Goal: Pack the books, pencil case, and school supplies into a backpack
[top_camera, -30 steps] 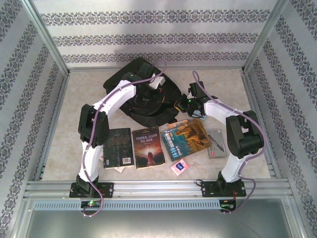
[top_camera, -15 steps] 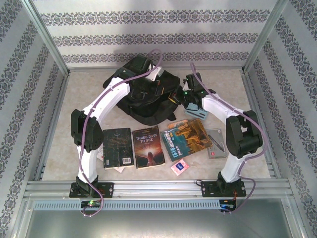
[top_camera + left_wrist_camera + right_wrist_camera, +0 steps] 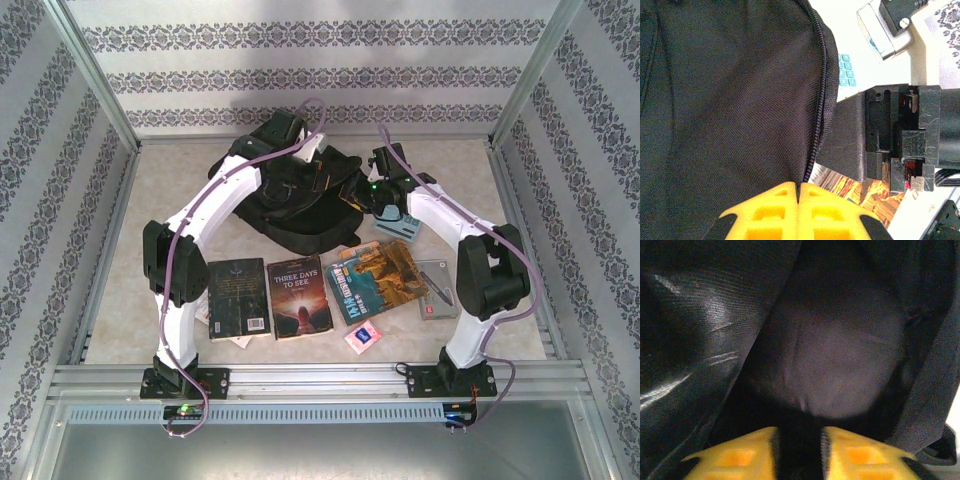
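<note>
The backpack (image 3: 290,215) lies slumped on the far middle of the table (image 3: 130,300), black and rumpled, with both arms bent over it from either side. In the left wrist view the left gripper (image 3: 797,186) has its yellow jaws pressed together on the backpack's zip edge, the line of zipper teeth running straight up from the pinch across the dark weave. In the right wrist view the right gripper (image 3: 797,440) faces a hollow of black fabric and glossy lining, its jaws standing a little apart with only darkness in the gap (whether any cloth is caught there I cannot tell). Seen from above, the right arm's wrist sits at the backpack's right edge. Just beside that edge, on the table, rests the light blue box (image 3: 398,226), its teal button grid peeking past the fabric in the left wrist view. Nearer the arm bases the books lie flat in a row: the black book (image 3: 238,297) on the left, the brown book (image 3: 298,295) titled "Three Days to See" close beside it, and the blue-and-orange illustrated book (image 3: 378,278) angled to the right. A pink-and-white packet (image 3: 363,336) sits just in front of the illustrated book, and a flat grey case (image 3: 436,288) lies by the right arm.
</note>
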{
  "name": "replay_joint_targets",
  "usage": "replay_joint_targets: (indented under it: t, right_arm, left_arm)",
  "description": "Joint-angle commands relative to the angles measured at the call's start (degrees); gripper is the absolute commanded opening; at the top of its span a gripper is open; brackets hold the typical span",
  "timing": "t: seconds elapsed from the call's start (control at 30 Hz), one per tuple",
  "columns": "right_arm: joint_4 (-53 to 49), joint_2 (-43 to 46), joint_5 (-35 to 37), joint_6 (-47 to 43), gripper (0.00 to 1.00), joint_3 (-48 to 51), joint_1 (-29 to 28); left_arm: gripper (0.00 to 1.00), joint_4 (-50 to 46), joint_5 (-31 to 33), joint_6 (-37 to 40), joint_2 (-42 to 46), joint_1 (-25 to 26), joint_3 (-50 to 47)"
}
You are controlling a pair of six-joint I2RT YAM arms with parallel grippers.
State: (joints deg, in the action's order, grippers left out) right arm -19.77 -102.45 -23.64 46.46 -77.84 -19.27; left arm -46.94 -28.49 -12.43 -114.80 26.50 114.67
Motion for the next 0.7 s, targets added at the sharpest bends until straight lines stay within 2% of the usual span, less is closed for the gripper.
replay_joint_targets:
  t: [0.0, 0.07, 0.1, 0.17, 0.23, 0.33, 0.4, 0.5, 0.67]
  right_arm:
    - [3.5, 0.5, -2.2, 1.8, 0.19, 0.0, -0.3]
    - [8.7, -0.9, -4.8, 5.8, 0.14, 0.3, -0.5]
    - [11.5, -1.6, -5.9, 7.8, 0.13, 0.5, -0.6]
    - [16.2, -3.2, -7.8, 11.2, 0.11, -0.1, -0.9]
    - [17.3, -4.8, -8.5, 12.5, 0.09, -1.6, -1.0]
    - [18.6, -5.6, -9.0, 13.6, 0.08, -2.5, -0.9]
    - [18.7, -5.6, -9.1, 13.7, 0.08, -2.8, -0.8]
    - [19.3, -5.9, -9.9, 14.4, 0.08, -2.8, -0.5]
    - [20.8, -6.2, -11.0, 16.1, 0.07, -2.9, -0.2]
  left_arm:
    - [0.00, 0.5, -2.7, -0.9, 1.4, -0.5, 2.0]
    - [0.00, 0.1, -3.2, -0.5, 1.0, -0.6, 2.0]
    - [0.04, 0.0, -3.1, -0.4, 0.7, -0.6, 2.0]
    - [0.17, 0.0, -3.0, -0.9, -0.1, -0.8, 1.8]
    - [0.24, 0.3, -4.2, -1.7, -1.1, -1.1, 2.0]
    - [0.44, 0.0, -4.0, -2.0, -2.2, -1.4, 2.6]
    - [0.51, -0.3, -3.2, -1.9, -2.5, -1.6, 3.0]
    - [0.56, -1.7, -2.3, -0.8, -3.6, -1.7, 4.4]
    - [0.58, -3.7, -1.3, 1.2, -5.3, -1.7, 5.2]
